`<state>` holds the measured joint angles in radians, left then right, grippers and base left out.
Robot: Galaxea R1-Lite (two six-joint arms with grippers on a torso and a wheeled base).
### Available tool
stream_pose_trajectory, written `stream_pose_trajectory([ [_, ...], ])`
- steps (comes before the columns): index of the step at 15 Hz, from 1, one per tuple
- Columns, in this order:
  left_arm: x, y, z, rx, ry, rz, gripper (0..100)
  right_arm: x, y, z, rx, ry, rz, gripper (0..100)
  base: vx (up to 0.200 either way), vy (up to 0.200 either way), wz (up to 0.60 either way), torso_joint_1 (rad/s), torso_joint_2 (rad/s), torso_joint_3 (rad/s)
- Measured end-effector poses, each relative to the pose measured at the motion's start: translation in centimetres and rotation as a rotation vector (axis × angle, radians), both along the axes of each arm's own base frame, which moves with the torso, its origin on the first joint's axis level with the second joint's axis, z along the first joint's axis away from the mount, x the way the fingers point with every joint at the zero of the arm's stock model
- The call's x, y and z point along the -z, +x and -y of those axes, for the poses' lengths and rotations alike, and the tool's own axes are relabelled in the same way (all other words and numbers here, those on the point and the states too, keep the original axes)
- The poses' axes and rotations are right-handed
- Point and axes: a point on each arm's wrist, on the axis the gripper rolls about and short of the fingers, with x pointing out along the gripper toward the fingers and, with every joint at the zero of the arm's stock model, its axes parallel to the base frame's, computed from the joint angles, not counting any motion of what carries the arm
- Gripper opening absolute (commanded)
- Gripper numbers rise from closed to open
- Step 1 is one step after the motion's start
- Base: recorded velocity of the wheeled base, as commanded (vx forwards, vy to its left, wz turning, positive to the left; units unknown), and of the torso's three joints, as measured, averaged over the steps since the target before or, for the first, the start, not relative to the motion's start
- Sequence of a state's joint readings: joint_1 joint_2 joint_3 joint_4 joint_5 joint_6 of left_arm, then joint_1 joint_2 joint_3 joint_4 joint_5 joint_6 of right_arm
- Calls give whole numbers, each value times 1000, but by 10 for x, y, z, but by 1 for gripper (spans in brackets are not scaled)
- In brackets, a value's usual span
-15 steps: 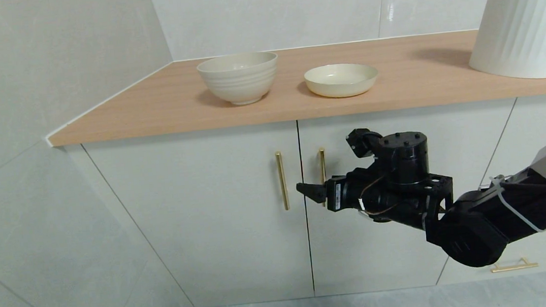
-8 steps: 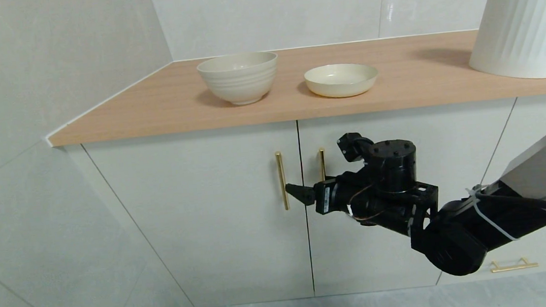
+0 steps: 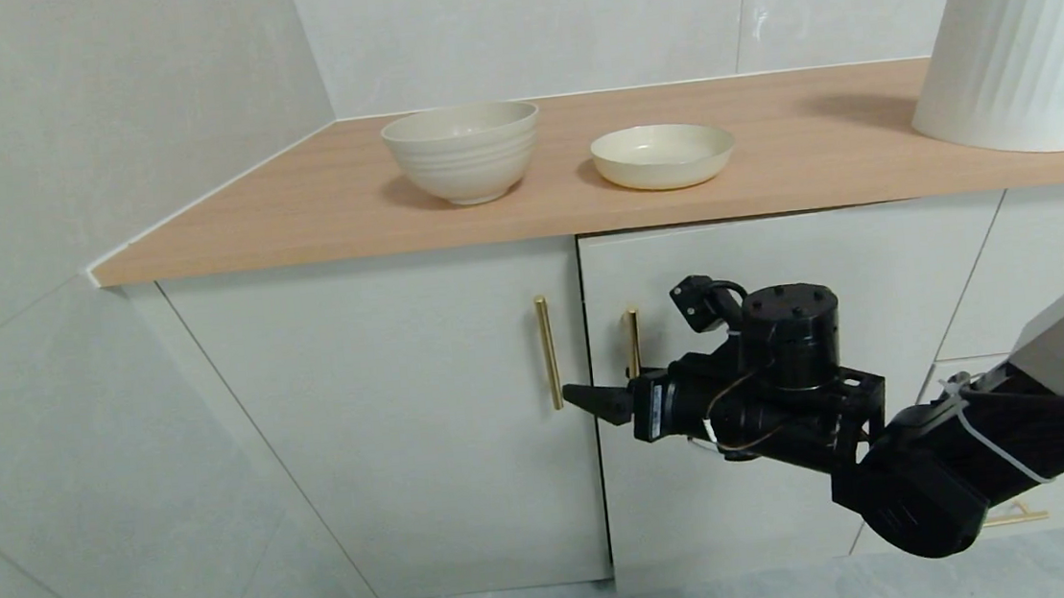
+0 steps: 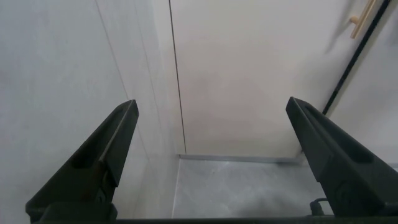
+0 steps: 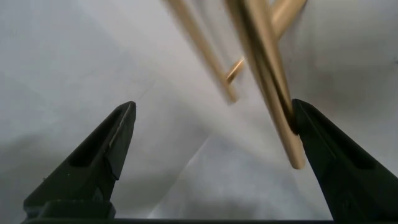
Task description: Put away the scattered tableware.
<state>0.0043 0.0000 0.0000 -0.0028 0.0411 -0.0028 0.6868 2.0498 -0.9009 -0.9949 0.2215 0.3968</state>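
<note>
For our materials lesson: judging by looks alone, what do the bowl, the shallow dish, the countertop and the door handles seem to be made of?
Bowl: probably glazed ceramic, possibly melamine; cream, soft sheen, ribbed wall.
Dish: likely the same; pale, smooth, slightly glossy inside.
Countertop: wood or wood-look laminate; matte, faint grain.
Handles: metal, brass-coloured, satin shine.

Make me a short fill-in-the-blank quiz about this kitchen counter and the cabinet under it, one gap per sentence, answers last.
The deep bowl stands on the counter to the robot's ____ of the shallow dish.
The upright door handles are ____ in colour.
The ajar door lies to the robot's ____ of the shut door.
The right pincer sits level with those handles, its jaws ____.
Missing words: left, gold, right, open.
</note>
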Motion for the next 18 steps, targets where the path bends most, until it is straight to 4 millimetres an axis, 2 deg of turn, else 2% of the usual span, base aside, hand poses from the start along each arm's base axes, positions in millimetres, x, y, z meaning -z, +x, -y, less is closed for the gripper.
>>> stream_pose_trajectory([
  [8,0,0,0,0,0,0,100,6,-24,17,-116,26,8,100,0,0,0,0,0,0],
  [16,0,0,0,0,51,2,100,-1,-61,44,-260,21,-39,100,0,0,0,0,0,0],
  [18,-9,-2,0,14,84,32,100,-3,-66,47,-266,22,-38,100,0,0,0,0,0,0],
])
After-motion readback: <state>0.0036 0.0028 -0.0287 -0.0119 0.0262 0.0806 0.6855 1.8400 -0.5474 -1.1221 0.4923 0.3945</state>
